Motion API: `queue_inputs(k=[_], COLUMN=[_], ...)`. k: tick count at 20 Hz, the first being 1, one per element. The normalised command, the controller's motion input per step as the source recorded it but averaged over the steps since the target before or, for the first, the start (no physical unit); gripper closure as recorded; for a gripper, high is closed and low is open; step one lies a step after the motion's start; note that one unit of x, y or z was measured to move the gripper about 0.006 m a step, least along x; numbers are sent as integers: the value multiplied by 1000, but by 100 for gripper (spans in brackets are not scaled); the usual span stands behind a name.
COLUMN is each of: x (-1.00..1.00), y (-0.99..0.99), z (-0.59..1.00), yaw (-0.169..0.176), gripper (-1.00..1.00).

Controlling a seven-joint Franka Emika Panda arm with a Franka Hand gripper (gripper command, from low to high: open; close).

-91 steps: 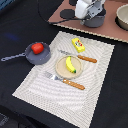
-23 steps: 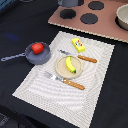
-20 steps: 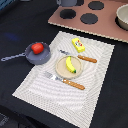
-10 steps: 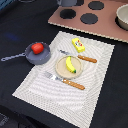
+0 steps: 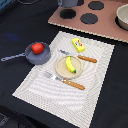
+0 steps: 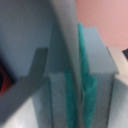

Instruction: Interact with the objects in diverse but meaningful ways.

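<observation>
Exterior view: we saw a striped placemat lying on the dark surface. The dark grey pan sat at the mat's edge on the exterior view's left, half on it, its long handle running off over the surface. The red tomato sat inside the pan. Near the mat's middle was the round tan plate with the yellow banana lying on it. The flat yellow packet with red marks lay on the mat toward its far edge, apart from the plate. An orange-handled knife lay between the packet and the plate; an orange-handled fork lay just beside the plate on the near side. Beyond the mat was a pinkish toy stove board with dark round burners, and a pot sat on it at the exterior view's right edge. A grey shape showed at the picture's top edge above the board; we could not tell what it was.

Wrist view: all blurred. We saw a grey block with teal strips and a pink background. The hand was shut; we could not tell whether it held anything.
</observation>
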Motion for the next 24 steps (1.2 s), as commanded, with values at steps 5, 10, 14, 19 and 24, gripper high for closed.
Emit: queue_inputs(k=[5,10,14,19,24], x=[77,122,114,99,-81], y=[-186,-197,-193,-198,-97], z=[-132,-134,-147,-141,-149], yaw=[-19,-24,-25,-23,-5], gripper=[100,100,100,100,100])
